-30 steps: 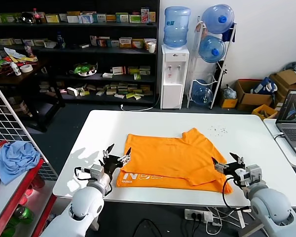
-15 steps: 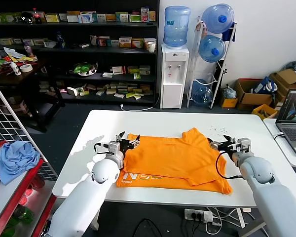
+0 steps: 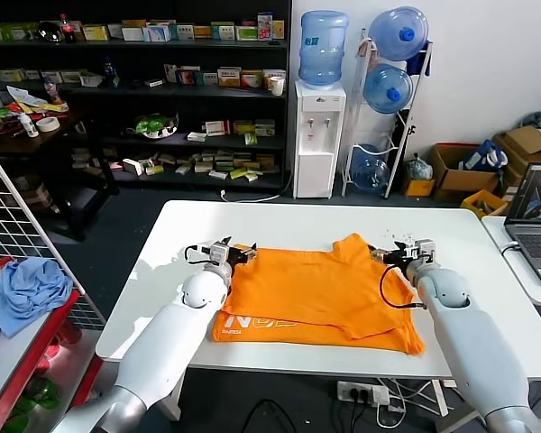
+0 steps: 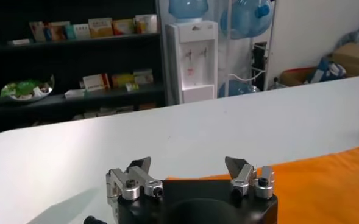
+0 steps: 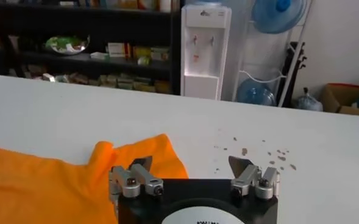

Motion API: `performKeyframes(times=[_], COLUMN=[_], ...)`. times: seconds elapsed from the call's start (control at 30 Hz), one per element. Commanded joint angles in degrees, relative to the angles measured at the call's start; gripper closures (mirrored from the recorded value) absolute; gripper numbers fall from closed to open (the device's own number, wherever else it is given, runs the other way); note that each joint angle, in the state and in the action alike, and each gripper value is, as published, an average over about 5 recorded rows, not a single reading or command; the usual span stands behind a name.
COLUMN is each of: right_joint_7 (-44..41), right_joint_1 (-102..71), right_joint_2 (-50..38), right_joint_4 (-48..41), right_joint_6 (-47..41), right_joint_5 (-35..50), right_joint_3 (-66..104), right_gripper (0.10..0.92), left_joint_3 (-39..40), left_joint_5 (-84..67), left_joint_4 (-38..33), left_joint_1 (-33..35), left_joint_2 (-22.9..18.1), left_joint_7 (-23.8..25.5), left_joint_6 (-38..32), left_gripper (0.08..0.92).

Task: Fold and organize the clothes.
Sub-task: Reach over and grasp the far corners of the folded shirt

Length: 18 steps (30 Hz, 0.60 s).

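White counter [image 3: 162, 271] in a stockroom: the orange T-shirt [image 3: 325, 293] lies partly folded at its centre. Left pincer [image 3: 235, 252] and right pincer [image 3: 398, 252], both open and empty, flank its far edge; uneven grasps risk a skewed fold.

Bare white table [image 3: 279, 216] from ten to two o'clock beyond the orange T-shirt [image 3: 320, 289]. Laptop [image 3: 536, 216] crowding three o'clock, wire rack [image 3: 18, 225] hemming nine o'clock.
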Motion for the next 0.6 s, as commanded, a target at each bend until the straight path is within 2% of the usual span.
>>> performKeyframes(times=[0.03,0.17,0.3,0.4,0.6], right_joint_7=[-1.8,-1.8,-1.5,-1.3,-0.5], right_joint_1=[3.5,3.5,3.5,3.4,3.2], right_joint_2=[3.4,4.0,4.6,4.7,4.7], right_joint_4=[-8.5,-9.4,-9.5,-9.2,-8.5], right_joint_6=[2.0,2.6,3.2,3.2,3.0], right_joint_5=[-3.2,-4.2,-4.6,-4.6,-4.1], right_joint_3=[-1.0,-1.2,-1.3,-1.5,-1.5], right_gripper=[0.203,0.223,0.319,0.389,0.579], left_joint_3=[0.2,-0.1,-0.1,-0.1,-0.1], left_joint_5=[0.9,1.0,1.0,0.8,0.6], left_joint_4=[7.6,7.6,6.7,5.5,2.3], left_joint_1=[-2.6,-2.1,-1.5,-0.7,1.6], left_joint_2=[-1.2,-1.2,-0.8,-0.4,0.7], left_joint_7=[0.5,0.6,0.6,0.6,0.3], left_joint_6=[0.4,0.3,0.1,0.1,0.2], left_gripper=[0.177,0.177,0.187,0.250,0.428])
